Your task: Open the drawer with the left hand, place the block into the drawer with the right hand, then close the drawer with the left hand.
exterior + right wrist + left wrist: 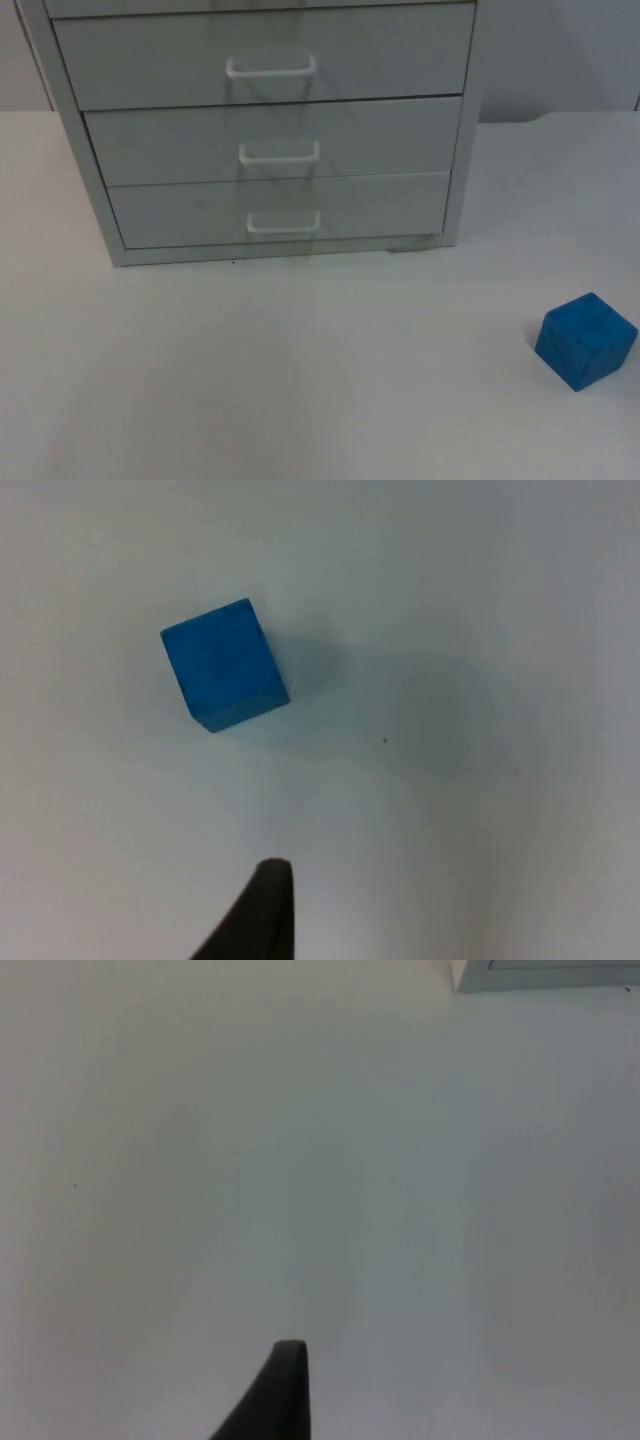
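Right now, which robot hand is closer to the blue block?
Right. The right gripper hangs high above the table near the blue block; the left gripper is over bare table near the drawer cabinet's corner.

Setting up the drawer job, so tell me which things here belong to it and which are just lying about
For the job: drawer cabinet, all three drawers shut; blue block on the white table; left gripper; right gripper near the block.
Lying about: nothing else.

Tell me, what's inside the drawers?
That can't be seen. All three drawers of the grey cabinet are shut. The blue block sits outside on the white table.
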`<action>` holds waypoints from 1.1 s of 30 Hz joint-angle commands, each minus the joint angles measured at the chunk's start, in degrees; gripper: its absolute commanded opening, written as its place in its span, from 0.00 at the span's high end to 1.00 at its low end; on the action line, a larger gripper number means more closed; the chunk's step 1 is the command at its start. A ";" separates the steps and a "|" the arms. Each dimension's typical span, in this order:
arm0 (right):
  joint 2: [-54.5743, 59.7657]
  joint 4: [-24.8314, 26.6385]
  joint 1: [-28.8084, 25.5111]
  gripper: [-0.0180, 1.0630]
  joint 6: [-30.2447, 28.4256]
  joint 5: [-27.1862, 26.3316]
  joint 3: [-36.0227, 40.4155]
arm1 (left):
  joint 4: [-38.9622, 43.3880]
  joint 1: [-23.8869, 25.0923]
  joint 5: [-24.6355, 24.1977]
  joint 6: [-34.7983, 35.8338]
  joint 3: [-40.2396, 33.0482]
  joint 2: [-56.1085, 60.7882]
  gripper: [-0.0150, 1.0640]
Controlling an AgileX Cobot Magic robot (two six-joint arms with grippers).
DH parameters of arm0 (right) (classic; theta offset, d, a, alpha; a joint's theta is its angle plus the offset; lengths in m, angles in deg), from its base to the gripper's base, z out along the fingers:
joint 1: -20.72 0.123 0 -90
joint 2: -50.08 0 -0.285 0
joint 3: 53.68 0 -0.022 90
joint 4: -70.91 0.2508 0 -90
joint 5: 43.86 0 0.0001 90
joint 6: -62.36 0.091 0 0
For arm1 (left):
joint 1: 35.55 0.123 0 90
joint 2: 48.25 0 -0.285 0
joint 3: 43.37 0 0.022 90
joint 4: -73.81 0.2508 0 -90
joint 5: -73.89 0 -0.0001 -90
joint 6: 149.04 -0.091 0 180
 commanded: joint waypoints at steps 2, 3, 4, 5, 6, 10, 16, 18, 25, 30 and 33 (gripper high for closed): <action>-0.03 0.14 0.24 0.01 -0.03 -0.40 -0.60 | -4.44 -0.26 1.61 -4.28 0.25 -1.71 0.01; -0.03 0.14 0.24 0.01 -0.03 -0.40 -0.60 | -4.44 -0.26 1.61 -4.28 0.25 -1.71 0.01; -0.03 0.14 0.24 0.01 -0.03 -0.40 -0.60 | -9.18 -0.26 2.39 -9.12 0.40 -3.08 0.03; -0.03 0.14 0.24 0.01 -0.03 -0.40 -0.60 | -10.92 -0.26 2.50 -10.88 0.59 -3.65 0.04; -0.03 0.14 0.24 0.01 -0.03 -0.51 -0.60 | -14.29 -0.26 2.59 -14.06 1.03 -5.06 0.07; -0.03 0.14 0.24 0.01 -0.03 -0.71 -0.60 | -23.34 -0.26 2.72 -23.19 3.38 -9.75 0.19; -0.03 0.14 0.24 0.01 -0.03 -0.89 -0.60 | -30.84 -2.86 1.51 -31.22 8.57 -19.48 0.22; -0.03 0.14 0.24 0.01 -0.03 -0.89 -0.60 | -30.68 -5.85 2.16 -31.63 10.09 -22.98 0.23; -0.03 0.14 0.24 0.01 -0.03 -1.04 -0.60 | -29.56 -16.20 5.43 -33.68 13.32 -31.51 0.51; -0.03 0.03 0.24 0.01 -0.03 -1.31 -0.60 | -27.22 -25.26 7.31 -35.28 18.10 -38.93 0.51; -0.03 -0.08 0.24 0.01 -0.03 -1.30 -0.60 | -23.39 -28.89 7.97 -34.89 20.20 -41.97 0.48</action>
